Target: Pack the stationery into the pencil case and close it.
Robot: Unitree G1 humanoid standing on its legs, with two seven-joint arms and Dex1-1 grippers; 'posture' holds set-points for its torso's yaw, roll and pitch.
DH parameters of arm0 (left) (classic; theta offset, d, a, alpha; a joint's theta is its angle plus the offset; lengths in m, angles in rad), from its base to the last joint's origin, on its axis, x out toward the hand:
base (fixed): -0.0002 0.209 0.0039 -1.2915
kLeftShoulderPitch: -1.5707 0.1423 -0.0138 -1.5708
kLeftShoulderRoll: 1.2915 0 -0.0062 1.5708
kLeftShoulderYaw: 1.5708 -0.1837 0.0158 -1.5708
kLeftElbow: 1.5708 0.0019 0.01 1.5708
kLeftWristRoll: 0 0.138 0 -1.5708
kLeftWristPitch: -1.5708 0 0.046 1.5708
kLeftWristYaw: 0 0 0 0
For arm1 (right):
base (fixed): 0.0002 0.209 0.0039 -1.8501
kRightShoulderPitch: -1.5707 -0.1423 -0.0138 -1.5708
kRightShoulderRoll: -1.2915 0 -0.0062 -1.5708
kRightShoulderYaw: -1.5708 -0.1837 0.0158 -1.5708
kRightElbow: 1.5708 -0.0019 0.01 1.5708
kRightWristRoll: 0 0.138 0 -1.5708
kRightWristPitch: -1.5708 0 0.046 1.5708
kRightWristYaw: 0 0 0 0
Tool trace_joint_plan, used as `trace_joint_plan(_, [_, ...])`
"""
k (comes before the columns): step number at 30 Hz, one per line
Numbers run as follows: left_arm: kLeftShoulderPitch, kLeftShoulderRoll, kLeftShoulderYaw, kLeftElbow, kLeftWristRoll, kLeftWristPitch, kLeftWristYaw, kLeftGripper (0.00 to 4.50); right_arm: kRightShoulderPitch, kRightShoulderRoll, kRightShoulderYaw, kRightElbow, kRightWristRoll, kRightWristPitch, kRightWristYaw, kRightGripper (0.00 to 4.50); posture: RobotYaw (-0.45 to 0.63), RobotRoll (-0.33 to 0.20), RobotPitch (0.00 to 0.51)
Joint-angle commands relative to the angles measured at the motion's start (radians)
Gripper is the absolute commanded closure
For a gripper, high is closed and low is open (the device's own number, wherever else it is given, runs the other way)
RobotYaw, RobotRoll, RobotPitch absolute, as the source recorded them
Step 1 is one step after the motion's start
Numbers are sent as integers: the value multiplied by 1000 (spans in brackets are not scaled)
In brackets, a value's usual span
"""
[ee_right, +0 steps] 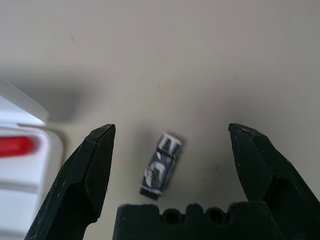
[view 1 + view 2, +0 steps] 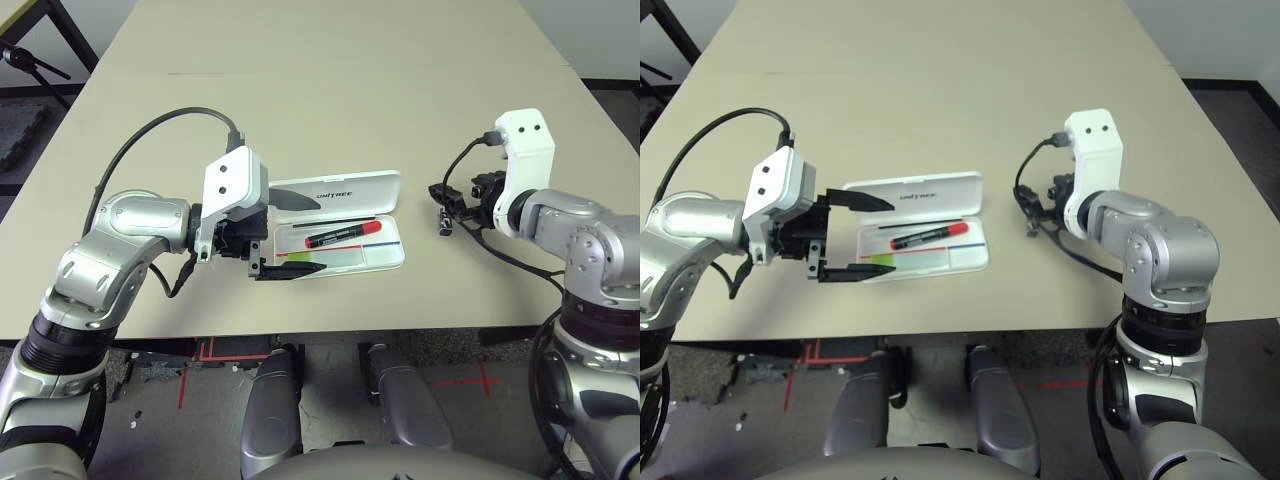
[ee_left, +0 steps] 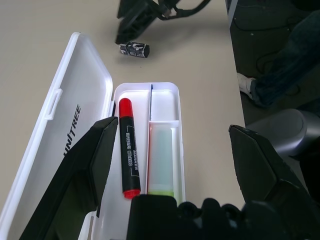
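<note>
Nearest the near edge of the counter [image 2: 330,80], toward its left, sits the left hand [image 2: 287,234], black fingers spread wide, one tip over the lid and one at the front-left end of the tray, gripping nothing. Pencil case [image 2: 386,250] lies open flat just beside it, roughly mid-counter near the near edge: white lid [image 2: 350,191] folded back toward the far edge with black UNITREE lettering facing up, shallow tray on the near side. Right hand [image 1: 172,150] hangs low over the counter to the right of the case, well apart from the left hand, fingers wide, nothing between them touching either fingertip. Inside the tray, black marker with red cap [image 2: 343,236] lies lengthwise in the compartment next to the hinge, red cap pointing to the right end. Flat, pale translucent strip with a light-green left end lies lengthwise in the front compartment, parallel to the marker, a thin divider between them; a small compartment at the right end of the tray holds nothing. Tiny black-and-silver block [image 1: 161,165] lies on the bare counter outside the case, just off its right end, between the right hand's spread fingers and slightly tilted, not touched.
</note>
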State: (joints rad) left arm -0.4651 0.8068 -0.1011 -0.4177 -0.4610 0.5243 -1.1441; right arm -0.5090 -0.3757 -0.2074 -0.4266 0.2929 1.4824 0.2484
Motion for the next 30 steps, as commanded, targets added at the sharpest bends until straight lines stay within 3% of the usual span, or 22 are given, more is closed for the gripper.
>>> trace_joint_plan(1, [-8, 4, -18, -10, 9, -4, -1, 10, 35, 2, 18, 0, 1, 9, -6, 0, -148, 0, 205])
trace_joint_plan(6, [0, 6, -18, -28, 12, 2, 11, 10, 75, -7, 54, 35, 0, -41, 5, 0, -124, 0, 202])
trace_joint_plan(8, [4, 8, -16, -33, 12, 4, 15, 0, 83, -12, 64, 44, -3, -64, 5, 397, -119, 0, 201])
trace_joint_plan(10, [8, 11, -13, -38, 10, 6, 18, 0, 88, -21, 73, 54, -3, -84, 9, 954, -117, 0, 200])
trace_joint_plan(18, [12, 11, -15, -41, 12, 5, 27, 0, 79, -92, 111, 82, -4, -145, 42, 4091, -120, 0, 195])
trace_joint_plan(21, [11, 9, -17, -38, 14, 3, 27, 0, 82, -154, 150, 88, -5, -217, 90, 4228, -122, 0, 194])
trace_joint_plan(30, [7, 14, -13, -22, 23, -7, 20, 0, 86, -488, 378, 173, -128, -718, 426, 4228, -124, 0, 196])
